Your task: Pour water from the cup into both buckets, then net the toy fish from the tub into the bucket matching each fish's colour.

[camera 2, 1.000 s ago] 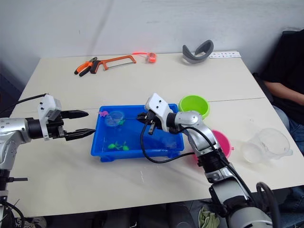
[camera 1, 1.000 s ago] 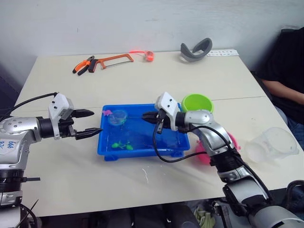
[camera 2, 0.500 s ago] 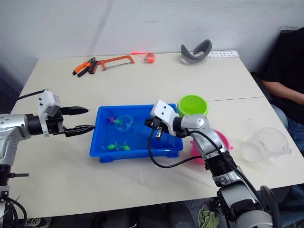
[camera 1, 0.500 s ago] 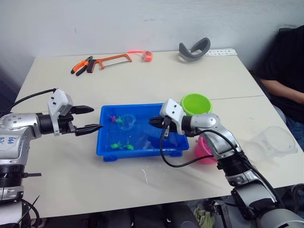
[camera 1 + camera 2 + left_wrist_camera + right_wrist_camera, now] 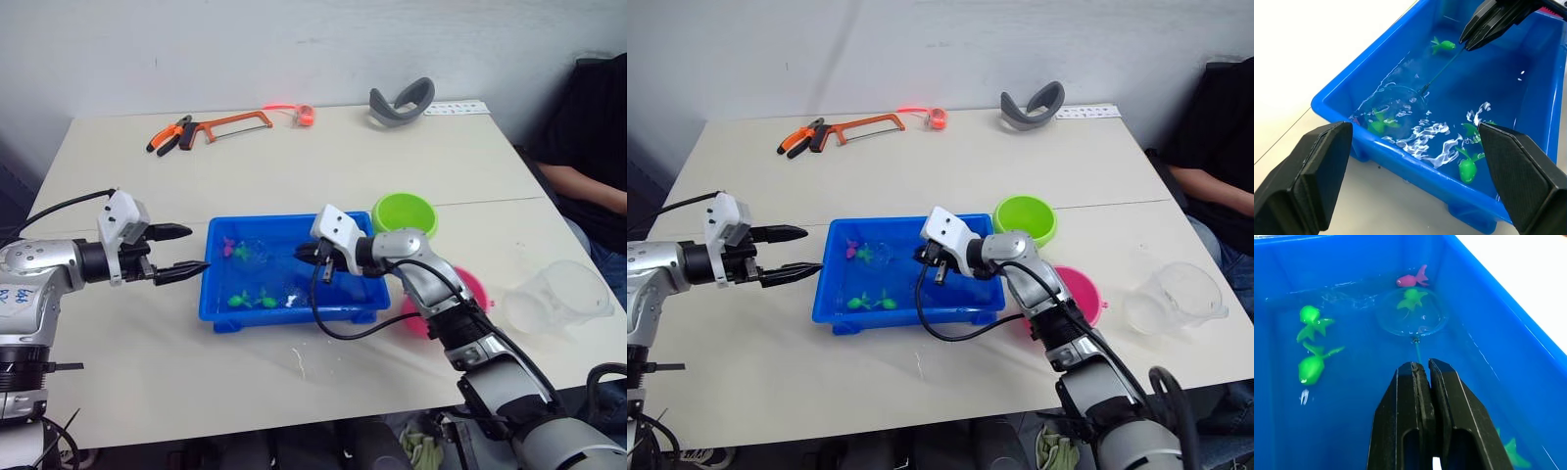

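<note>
The blue tub [image 5: 294,315] holds water and several toy fish. My right gripper [image 5: 305,256] is over the tub's right half, shut on the net's thin handle. The net [image 5: 1411,312] has its hoop under water near the tub's far left corner, with a green fish [image 5: 1411,299] at the hoop and a pink fish [image 5: 1411,280] just beyond. Two more green fish [image 5: 1310,368] float near the front wall. My left gripper [image 5: 188,253] is open and empty, just left of the tub. The green bucket [image 5: 405,212] and pink bucket [image 5: 468,290] stand right of the tub. The cup [image 5: 558,294] is at the far right.
A hacksaw [image 5: 233,123] and orange pliers [image 5: 168,135] lie at the table's far left. A grey curved band [image 5: 402,103] sits at the far edge. A person in black [image 5: 588,147] sits beside the table's right edge. A cable loops from my right wrist over the tub's front.
My right gripper has moved down a little, keeping the net hoop near the far left corner by the pink fish. The left gripper has barely moved.
</note>
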Available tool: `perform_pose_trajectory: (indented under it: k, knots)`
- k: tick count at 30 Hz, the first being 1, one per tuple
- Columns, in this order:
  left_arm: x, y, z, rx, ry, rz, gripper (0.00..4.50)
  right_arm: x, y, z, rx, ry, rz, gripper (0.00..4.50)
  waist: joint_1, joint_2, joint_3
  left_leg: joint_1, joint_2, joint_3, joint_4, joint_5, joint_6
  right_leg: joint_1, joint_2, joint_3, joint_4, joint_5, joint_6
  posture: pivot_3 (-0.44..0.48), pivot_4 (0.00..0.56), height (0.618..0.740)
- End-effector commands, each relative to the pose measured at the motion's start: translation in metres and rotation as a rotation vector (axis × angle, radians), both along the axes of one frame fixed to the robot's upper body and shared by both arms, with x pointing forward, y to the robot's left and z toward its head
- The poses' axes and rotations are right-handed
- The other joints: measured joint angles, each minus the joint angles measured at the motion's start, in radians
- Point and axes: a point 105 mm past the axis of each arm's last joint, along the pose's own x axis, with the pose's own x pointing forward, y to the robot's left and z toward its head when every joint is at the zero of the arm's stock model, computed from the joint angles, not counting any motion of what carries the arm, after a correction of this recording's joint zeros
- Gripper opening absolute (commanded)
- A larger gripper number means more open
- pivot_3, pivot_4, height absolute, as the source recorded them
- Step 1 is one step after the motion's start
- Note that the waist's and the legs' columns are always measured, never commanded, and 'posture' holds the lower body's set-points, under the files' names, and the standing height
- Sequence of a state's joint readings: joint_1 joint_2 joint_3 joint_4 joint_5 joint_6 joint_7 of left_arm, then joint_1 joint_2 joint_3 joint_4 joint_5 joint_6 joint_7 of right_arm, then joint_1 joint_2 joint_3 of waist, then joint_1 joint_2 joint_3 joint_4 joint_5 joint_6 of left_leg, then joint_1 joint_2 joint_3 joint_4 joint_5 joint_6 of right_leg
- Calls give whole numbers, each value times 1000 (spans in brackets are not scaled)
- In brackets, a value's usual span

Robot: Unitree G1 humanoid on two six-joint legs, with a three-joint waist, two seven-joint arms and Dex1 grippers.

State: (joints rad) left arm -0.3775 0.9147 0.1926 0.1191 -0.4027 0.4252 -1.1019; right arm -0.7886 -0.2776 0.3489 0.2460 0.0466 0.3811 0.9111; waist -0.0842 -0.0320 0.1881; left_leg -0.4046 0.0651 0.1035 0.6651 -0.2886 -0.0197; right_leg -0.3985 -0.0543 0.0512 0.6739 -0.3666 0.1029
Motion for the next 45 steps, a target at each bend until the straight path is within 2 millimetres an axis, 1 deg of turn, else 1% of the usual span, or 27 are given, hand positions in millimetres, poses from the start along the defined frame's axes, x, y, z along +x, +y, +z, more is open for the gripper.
perform_pose_trajectory:
  k: [1, 6, 10, 13, 15, 19, 23, 31, 41, 45]
  knots:
    - [-5, 4, 15, 21, -57, 4, 4448, -6, 6, 12, 26, -20, 41, 0, 0, 0, 0, 0, 0, 0, 0, 0, 0, 0, 0, 0, 0, 0, 0, 0, 150, 740]
    - [-6, 6, 14, 24, -54, 6, 4448, -6, 8, 15, 33, -25, 43, 0, -1, 0, 0, 0, 0, 0, 0, 0, 0, 0, 0, 0, 0, 0, 0, 0, 150, 740]
    - [-5, 5, 15, 25, -57, 2, 4448, -8, 10, 14, -19, -23, 64, 0, -1, 0, 0, 0, 0, 0, 0, 0, 0, 0, 0, 0, 0, 0, 0, 0, 150, 740]
    - [-3, 4, 17, 25, -62, -2, 4448, -7, 6, 15, -77, -68, 70, 0, -1, 0, 0, 0, 0, 0, 0, 0, 0, 0, 0, 0, 0, 0, 0, 0, 150, 740]
    - [-3, 4, 17, 25, -62, -3, 4448, -5, 7, 19, -80, -97, 61, 0, 0, 0, 0, 0, 0, 0, 0, 0, 0, 0, 0, 0, 0, 0, 0, 0, 150, 740]
    - [-2, 4, 17, 28, -63, -5, 4448, -5, 17, 30, -39, -107, 56, 0, -3, 0, 0, 0, 0, 0, 0, 0, 0, 0, 0, 0, 0, 0, 0, 0, 150, 740]
    - [-1, 4, 19, 29, -66, -7, 4448, -7, 25, 35, -31, -108, 66, 0, -2, 0, 0, 0, 1, 0, 0, 0, 0, -1, 1, 0, 0, 0, 0, 0, 150, 740]
    - [-3, 5, 20, 25, -59, -11, 4448, -9, 26, 43, -56, -130, 79, 0, -3, 0, 0, 0, 0, 0, 0, 0, 0, -1, 0, 0, 0, 0, 0, 0, 150, 740]
    - [-7, 7, 17, 45, -43, -16, 4448, -8, 22, 36, -134, -151, 87, 0, -2, 0, 0, 0, 0, 0, 0, 0, 0, -1, 0, 0, 0, 0, 0, 0, 150, 740]
    - [-9, 12, 15, 68, -39, -9, 4448, -8, 29, 38, -100, -162, 86, 0, -3, 0, 0, 0, 0, 0, -1, 0, 0, -1, 0, 0, 0, 0, 0, 0, 150, 740]
